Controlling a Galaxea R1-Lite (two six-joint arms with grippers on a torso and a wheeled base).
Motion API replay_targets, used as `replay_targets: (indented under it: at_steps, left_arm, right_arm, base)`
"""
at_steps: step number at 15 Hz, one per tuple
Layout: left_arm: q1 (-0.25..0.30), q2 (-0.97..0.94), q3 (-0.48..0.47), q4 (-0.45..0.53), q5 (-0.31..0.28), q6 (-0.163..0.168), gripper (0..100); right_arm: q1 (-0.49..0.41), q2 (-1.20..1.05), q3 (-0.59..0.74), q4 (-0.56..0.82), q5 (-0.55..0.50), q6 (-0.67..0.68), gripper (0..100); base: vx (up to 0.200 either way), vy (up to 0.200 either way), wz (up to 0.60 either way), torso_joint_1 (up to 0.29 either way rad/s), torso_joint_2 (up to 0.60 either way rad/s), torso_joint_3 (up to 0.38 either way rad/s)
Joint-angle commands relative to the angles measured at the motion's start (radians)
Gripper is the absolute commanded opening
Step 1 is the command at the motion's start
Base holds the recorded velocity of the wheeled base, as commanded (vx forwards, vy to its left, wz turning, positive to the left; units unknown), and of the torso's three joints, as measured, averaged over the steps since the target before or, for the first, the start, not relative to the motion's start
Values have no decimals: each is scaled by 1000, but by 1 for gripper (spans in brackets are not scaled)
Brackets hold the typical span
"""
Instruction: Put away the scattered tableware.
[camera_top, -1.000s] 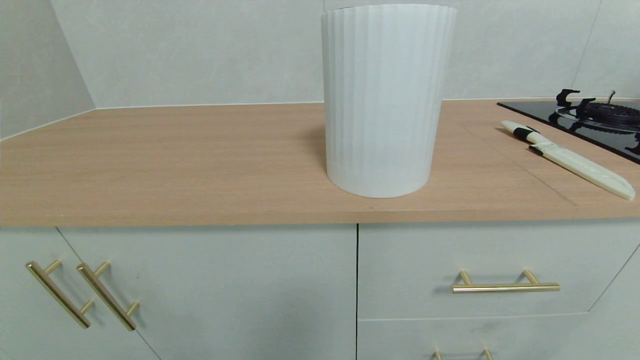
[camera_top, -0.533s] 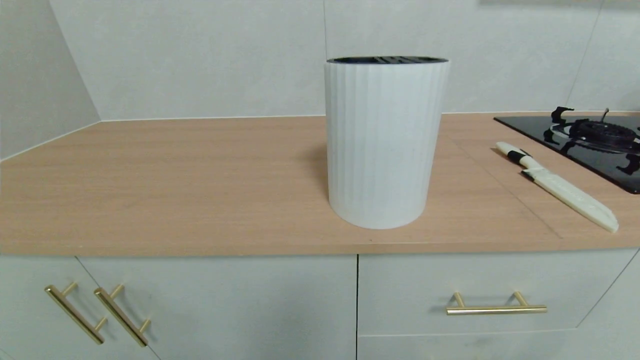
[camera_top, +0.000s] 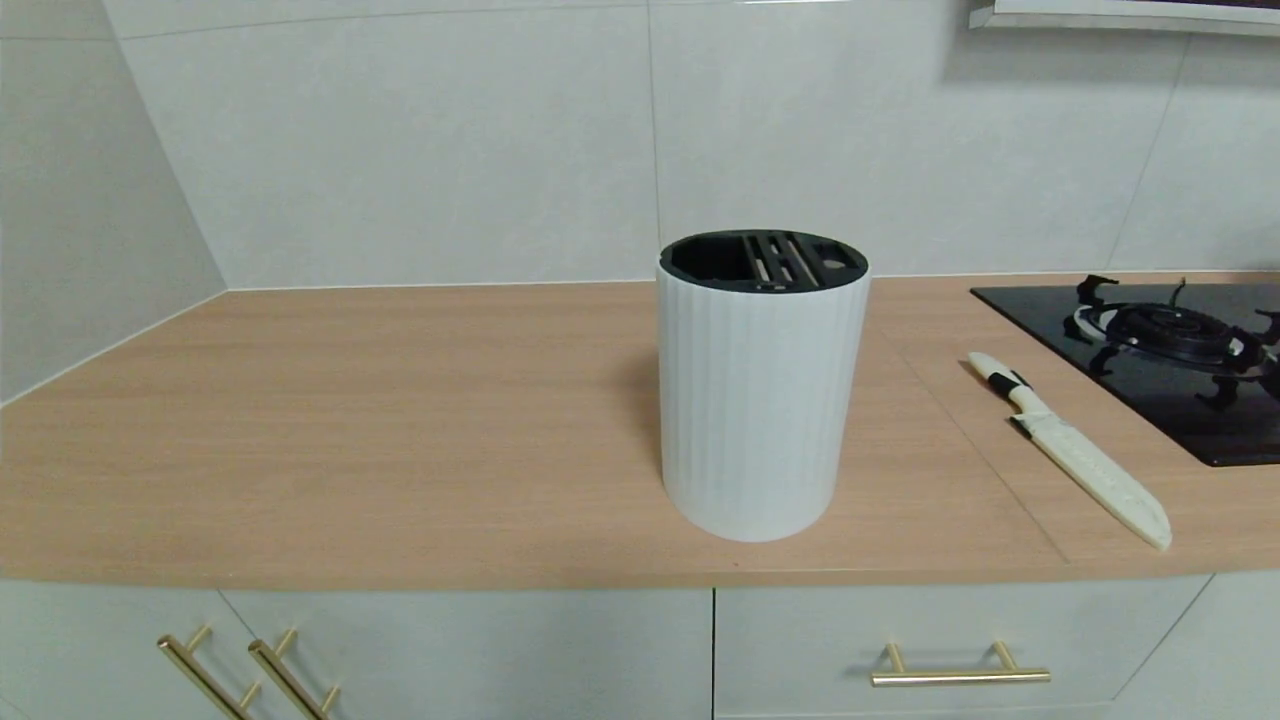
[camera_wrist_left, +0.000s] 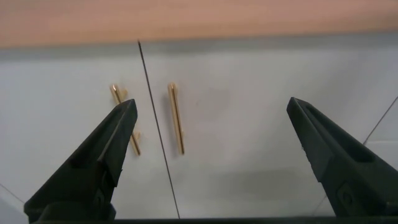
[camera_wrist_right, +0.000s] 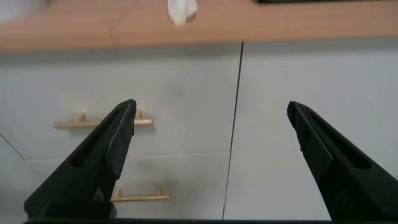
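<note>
A cream knife with a black band (camera_top: 1068, 449) lies flat on the wooden counter (camera_top: 400, 430), right of a tall white ribbed holder (camera_top: 758, 400) whose black slotted top (camera_top: 765, 260) shows. The knife's tip (camera_wrist_right: 181, 10) peeks over the counter edge in the right wrist view. My left gripper (camera_wrist_left: 211, 112) is open in front of the white cabinet doors, below the counter, facing two gold handles (camera_wrist_left: 175, 117). My right gripper (camera_wrist_right: 211, 112) is open too, low before the drawer fronts, with nothing between its fingers.
A black gas hob (camera_top: 1160, 350) occupies the counter's far right, close behind the knife. White tiled walls close off the back and the left corner. Gold bar handles (camera_top: 958, 675) stick out from the cabinet fronts under the counter edge.
The head camera has risen or tilted up, so the whole scene sits lower and the holder's black top has come into sight. Knife and holder have not moved on the counter.
</note>
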Motion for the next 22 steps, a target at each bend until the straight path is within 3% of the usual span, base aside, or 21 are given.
replay_targets:
  at_steps: [1,22]
  left_arm:
    - [0,0,0,-1,0,0,100]
    - [0,0,-1,-1,0,0,100]
  right_arm:
    - [0,1,0,0,0,0,100]
    - [1,1,0,0,0,0,100]
  base:
    - [0,0,0,212,-491,-295]
    - [0,0,0,243,-529,-286]
